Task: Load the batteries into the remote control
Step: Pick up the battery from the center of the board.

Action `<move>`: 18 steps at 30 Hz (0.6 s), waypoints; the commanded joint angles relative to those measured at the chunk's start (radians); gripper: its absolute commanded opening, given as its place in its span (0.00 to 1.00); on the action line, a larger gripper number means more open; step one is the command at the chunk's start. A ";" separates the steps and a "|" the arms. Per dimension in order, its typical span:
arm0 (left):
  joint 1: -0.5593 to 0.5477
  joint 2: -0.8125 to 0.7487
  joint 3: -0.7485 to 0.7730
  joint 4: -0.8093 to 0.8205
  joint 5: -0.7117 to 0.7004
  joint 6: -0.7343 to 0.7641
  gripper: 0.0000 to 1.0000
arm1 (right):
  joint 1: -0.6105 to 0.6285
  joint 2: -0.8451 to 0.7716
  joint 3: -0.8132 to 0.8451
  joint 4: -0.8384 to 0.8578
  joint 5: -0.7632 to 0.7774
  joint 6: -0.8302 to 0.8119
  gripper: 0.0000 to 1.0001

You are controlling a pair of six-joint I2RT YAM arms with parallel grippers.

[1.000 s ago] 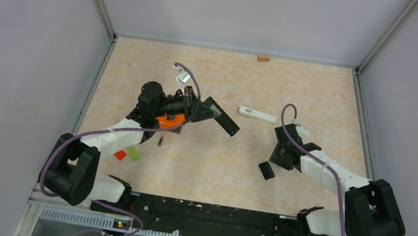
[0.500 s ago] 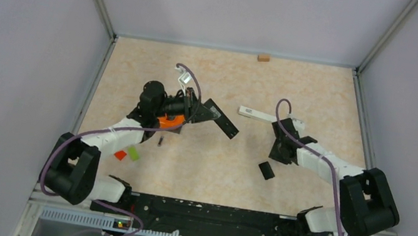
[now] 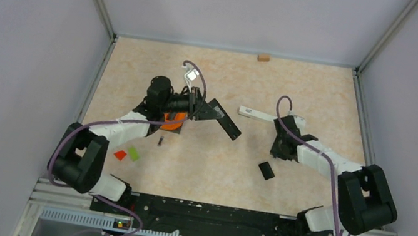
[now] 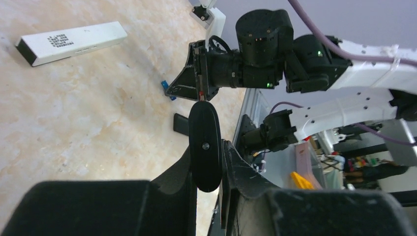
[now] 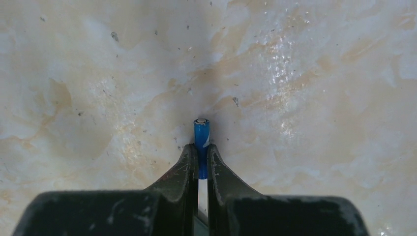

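Right gripper (image 5: 200,151) is down at the tabletop (image 5: 319,73), jaws pressed onto the blue battery (image 5: 201,129), a firm pinch. In the right wrist view the battery's silvery cap and upper body poke out past the fingertips (image 5: 188,158); its lower end shows in the gap between them. Whether it is touching the surface or just clear of it, I can't tell.

From the top camera, the right gripper (image 3: 282,146) covers that battery completely. In the left wrist view only a blue sliver (image 4: 166,88) shows under the right arm's fingers.

Over to the left gripper (image 4: 209,153): it is clamped on the black remote (image 4: 205,142), held off the table. That camera sees the remote edge-on as a narrow dark oval, with its far end out of sight. The top view shows the black remote (image 3: 223,118) slanting out toward the table's middle from the left gripper (image 3: 198,107), with the fingertips seen gripping it near its upper end. The battery bay can't be made out in any view.

1 dark battery (image 3: 160,142) lies on the table beside the left forearm, tiny and hard to read. Something orange (image 3: 171,123) peeks out beneath that wrist, mostly covered. A white remote (image 3: 257,113) lies flat between the 2 arms, and a small black piece (image 3: 266,170) sits nearer the bases. The red block (image 3: 120,155) and green block (image 3: 134,153) lie side by side near the left arm.
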 commanded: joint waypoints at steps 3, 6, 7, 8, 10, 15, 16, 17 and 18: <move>-0.019 0.138 0.129 0.027 0.078 -0.196 0.00 | -0.009 -0.087 0.069 0.039 -0.128 -0.099 0.00; -0.019 0.189 0.147 0.053 0.104 -0.301 0.00 | -0.007 -0.160 0.126 0.044 -0.247 -0.159 0.00; -0.018 0.204 0.153 0.053 0.114 -0.335 0.00 | -0.003 -0.185 0.144 0.037 -0.279 -0.175 0.00; -0.018 0.218 0.157 0.053 0.123 -0.359 0.00 | 0.003 -0.206 0.164 0.024 -0.299 -0.191 0.00; -0.018 0.242 0.156 0.052 0.133 -0.394 0.00 | 0.025 -0.252 0.201 0.001 -0.343 -0.228 0.00; -0.022 0.299 0.143 0.066 0.129 -0.452 0.00 | 0.103 -0.301 0.292 -0.071 -0.444 -0.296 0.00; -0.025 0.318 0.141 0.080 0.131 -0.464 0.00 | 0.123 -0.297 0.314 -0.095 -0.435 -0.309 0.00; -0.029 0.330 0.138 0.093 0.133 -0.478 0.00 | 0.145 -0.289 0.333 -0.121 -0.425 -0.323 0.00; -0.031 0.340 0.135 0.111 0.134 -0.491 0.00 | 0.164 -0.283 0.352 -0.143 -0.412 -0.336 0.00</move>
